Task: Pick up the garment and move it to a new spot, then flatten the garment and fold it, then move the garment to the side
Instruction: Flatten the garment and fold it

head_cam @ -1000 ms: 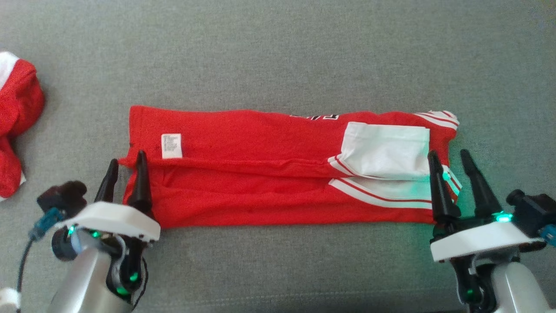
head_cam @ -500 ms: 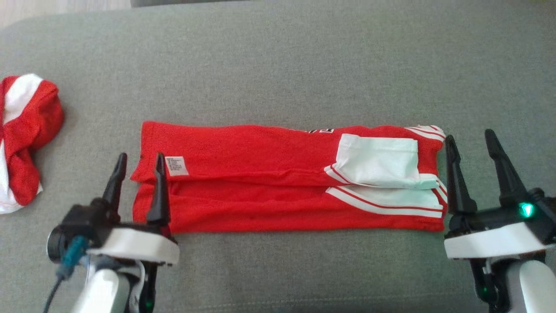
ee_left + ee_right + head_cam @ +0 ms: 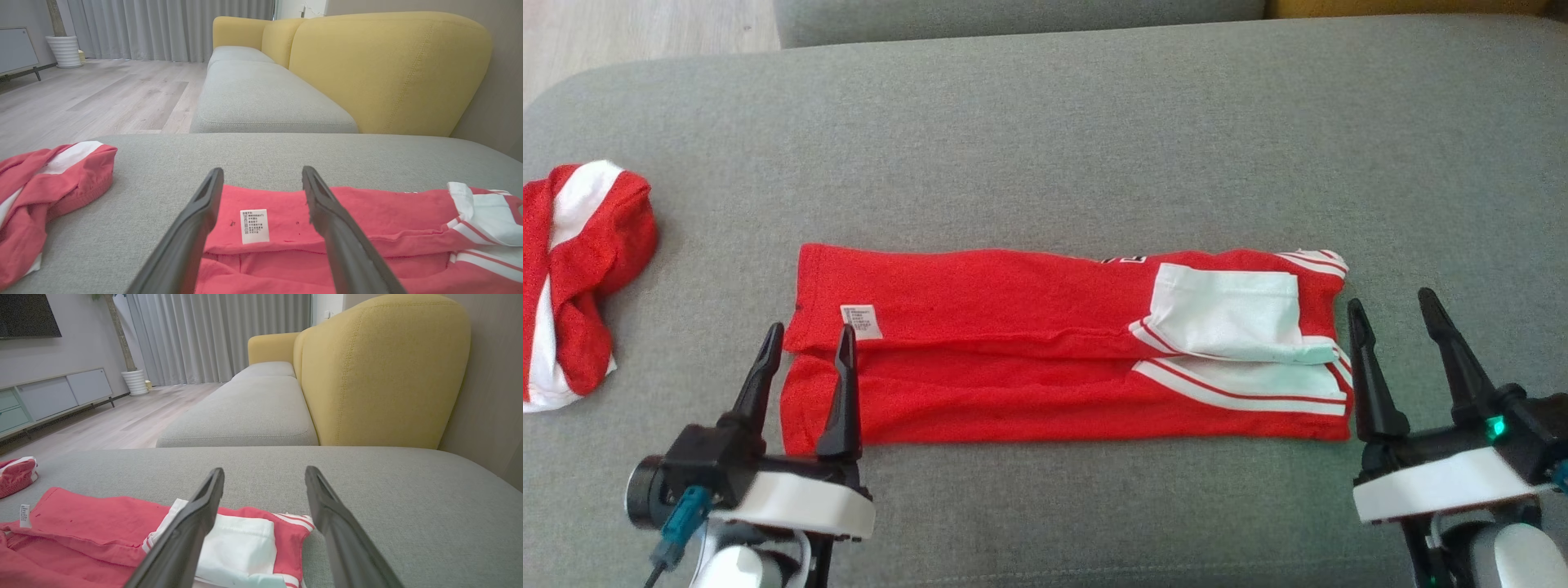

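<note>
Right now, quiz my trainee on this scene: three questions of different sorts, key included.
1. True or false: the left tool is shut on the folded red garment.
2. The care label lies at the garment's: A) robot's-left end B) robot's-right end.
3. What colour is the flap folded over the garment's other end?
Key: 1 false, it is open and holds nothing; 2 A; 3 white.

The grey sofa cushion (image 3: 1045,147) is carrying a red shirt (image 3: 1013,392) lying folded into a long strip, and a crumpled red-and-white garment (image 3: 596,245) is sitting well apart, leftward.
</note>
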`<state>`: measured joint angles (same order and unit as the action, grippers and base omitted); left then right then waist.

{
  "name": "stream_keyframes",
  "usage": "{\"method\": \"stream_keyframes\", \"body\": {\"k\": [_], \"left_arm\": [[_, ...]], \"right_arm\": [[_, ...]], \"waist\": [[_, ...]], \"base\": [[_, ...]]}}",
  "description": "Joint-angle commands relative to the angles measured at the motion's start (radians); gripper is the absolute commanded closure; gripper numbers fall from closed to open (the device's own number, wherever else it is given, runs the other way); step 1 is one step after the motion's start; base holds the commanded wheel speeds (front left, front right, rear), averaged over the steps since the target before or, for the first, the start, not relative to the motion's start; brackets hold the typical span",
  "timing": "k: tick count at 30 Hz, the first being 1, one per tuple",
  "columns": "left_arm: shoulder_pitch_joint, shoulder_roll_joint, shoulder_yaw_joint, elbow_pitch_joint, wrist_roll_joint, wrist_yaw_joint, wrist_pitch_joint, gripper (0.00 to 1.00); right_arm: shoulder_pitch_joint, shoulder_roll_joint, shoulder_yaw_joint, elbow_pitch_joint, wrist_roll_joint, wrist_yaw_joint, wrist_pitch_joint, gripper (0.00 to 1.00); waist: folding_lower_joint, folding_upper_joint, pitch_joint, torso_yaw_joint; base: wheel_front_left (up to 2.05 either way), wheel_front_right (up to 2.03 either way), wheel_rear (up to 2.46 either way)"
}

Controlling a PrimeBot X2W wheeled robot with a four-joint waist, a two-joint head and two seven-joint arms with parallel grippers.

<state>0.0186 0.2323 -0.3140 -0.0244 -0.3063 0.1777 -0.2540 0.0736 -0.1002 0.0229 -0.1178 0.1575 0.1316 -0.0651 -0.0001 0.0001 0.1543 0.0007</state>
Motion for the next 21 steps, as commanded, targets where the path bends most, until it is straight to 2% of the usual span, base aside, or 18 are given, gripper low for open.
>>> {"method": "stream_keyframes", "body": {"k": [1,12,21], "left_arm": [[-0.030,0.018,0.031,-0.034,0.004,0.009,-0.008,0.00],[-0.054,0.008,0.026,-0.033,0.002,0.004,-0.008,0.00],[-0.127,-0.021,-0.001,-0.019,0.010,-0.028,-0.008,0.00]], "right_arm": [[-0.018,-0.004,0.016,-0.029,0.008,-0.001,0.001,0.00],[-0.039,-0.004,0.000,0.011,0.028,-0.001,0.019,0.00],[-0.147,-0.022,-0.060,0.253,0.039,-0.001,0.129,0.00]], "waist": [[0.0001,-0.0001,0.001,0.002],[0.0001,-0.0001,0.014,0.008],[0.0001,-0.0001,0.088,0.036]], "base": [[0.00,0.00,0.00],[0.00,0.00,0.00],[0.00,0.00,0.00]]}}
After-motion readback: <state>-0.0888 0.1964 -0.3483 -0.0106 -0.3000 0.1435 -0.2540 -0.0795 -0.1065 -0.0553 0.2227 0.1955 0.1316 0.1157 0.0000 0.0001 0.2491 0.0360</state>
